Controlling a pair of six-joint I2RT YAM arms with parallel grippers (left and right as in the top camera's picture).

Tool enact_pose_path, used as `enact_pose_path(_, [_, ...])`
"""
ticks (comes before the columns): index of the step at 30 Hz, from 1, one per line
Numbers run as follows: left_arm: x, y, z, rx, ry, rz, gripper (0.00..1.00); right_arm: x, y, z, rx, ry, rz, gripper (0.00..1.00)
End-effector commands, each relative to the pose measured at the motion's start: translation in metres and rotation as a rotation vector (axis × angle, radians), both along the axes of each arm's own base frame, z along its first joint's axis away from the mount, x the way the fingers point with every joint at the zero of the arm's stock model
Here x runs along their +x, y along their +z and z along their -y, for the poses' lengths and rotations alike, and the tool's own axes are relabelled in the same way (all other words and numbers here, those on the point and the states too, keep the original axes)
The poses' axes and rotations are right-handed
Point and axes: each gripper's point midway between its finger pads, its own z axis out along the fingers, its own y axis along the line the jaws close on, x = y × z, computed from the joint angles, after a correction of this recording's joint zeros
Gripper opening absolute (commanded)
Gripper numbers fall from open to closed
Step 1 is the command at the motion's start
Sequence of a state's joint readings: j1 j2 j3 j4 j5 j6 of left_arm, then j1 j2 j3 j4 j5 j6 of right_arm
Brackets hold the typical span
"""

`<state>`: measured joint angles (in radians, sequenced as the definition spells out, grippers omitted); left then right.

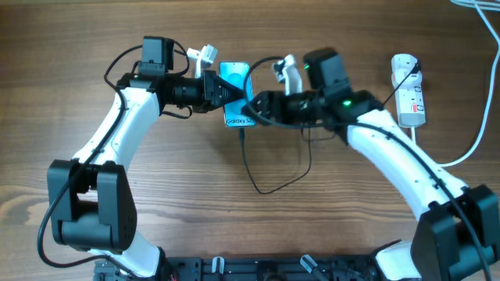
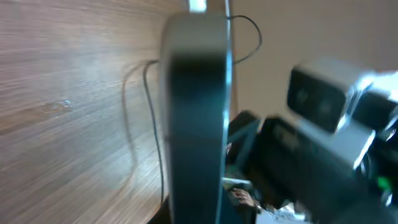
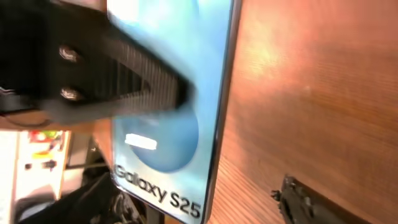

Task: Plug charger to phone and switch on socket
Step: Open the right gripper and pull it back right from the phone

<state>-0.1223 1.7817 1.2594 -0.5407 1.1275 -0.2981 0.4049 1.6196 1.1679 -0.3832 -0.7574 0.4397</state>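
The phone (image 1: 236,84) has a teal screen and a white "Galaxy S25" strip (image 1: 238,120) at its near end. My left gripper (image 1: 221,89) is shut on the phone's left side; its dark finger (image 3: 124,59) crosses the screen (image 3: 168,130). The left wrist view shows the phone edge-on (image 2: 196,112). My right gripper (image 1: 254,106) is open at the phone's near right corner, one finger (image 3: 305,202) apart from its edge. The charger cable (image 1: 262,186) leaves the phone's near end and loops over the table toward the right. The socket (image 1: 409,97) lies at the far right, a black lead across its top.
The socket's thick white cord (image 1: 473,152) curves off the right edge. The cable's loop lies on the wood between the two arms and shows in the left wrist view (image 2: 149,99). My right arm's camera housing (image 2: 329,106) sits to the right of the phone.
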Motion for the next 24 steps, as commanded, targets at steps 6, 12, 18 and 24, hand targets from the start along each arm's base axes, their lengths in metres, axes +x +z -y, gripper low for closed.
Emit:
enact_pose_path(6, [-0.023, 0.046, 0.010, -0.232, -0.139, 0.040, 0.04, -0.020, 0.041, -0.018, 0.226, 0.212, 0.040, 0.62])
enact_pose_path(12, [-0.013, 0.029, 0.006, -0.133, -0.083, 0.051, 0.04, -0.008, 0.022, -0.008, 0.130, 0.124, 0.031, 0.77])
enact_pose_path(18, [0.004, -0.014, -0.010, 0.126, 0.052, 0.019, 0.04, 0.012, -0.009, 0.028, -0.042, -0.022, 0.011, 1.00])
enact_pose_path(24, [-0.005, -0.053, -0.005, 0.359, 0.068, -0.013, 0.04, 0.028, -0.044, 0.072, -0.306, -0.203, 0.002, 1.00])
